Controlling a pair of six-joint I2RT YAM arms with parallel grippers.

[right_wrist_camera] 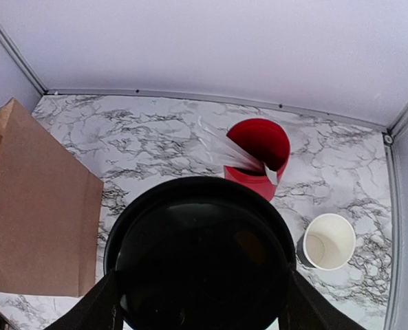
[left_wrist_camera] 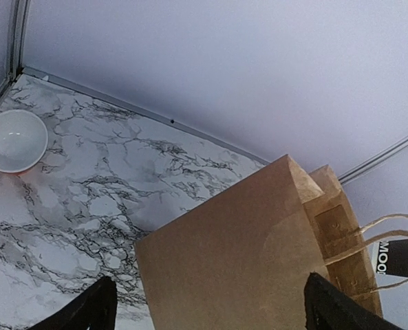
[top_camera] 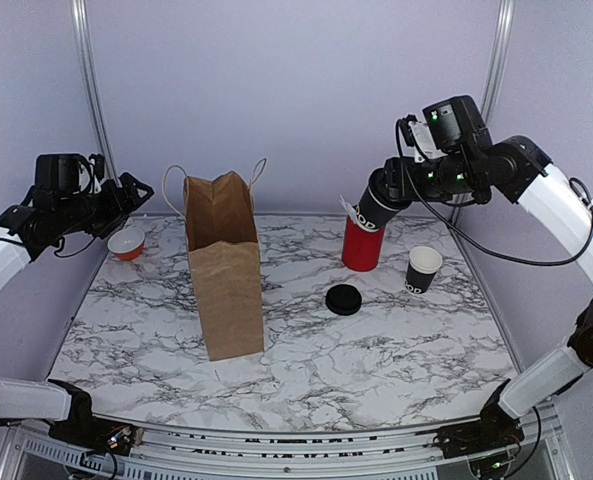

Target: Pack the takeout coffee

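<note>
The right pincer (top_camera: 384, 192) hung raised near the red cup (top_camera: 361, 248), clamped around a black lidded cup (top_camera: 376, 212). Another cup stood open-topped on the counter (top_camera: 376, 350), lower and to the right of that pincer, apart from it. The left pincer (top_camera: 136, 190) was spread wide and empty.

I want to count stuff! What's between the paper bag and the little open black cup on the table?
Top view: the flat black lid, with the red cup just behind.

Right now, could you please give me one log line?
right hand: holds big black cup aloft | left hand: open near bag | small cup: on table
</note>
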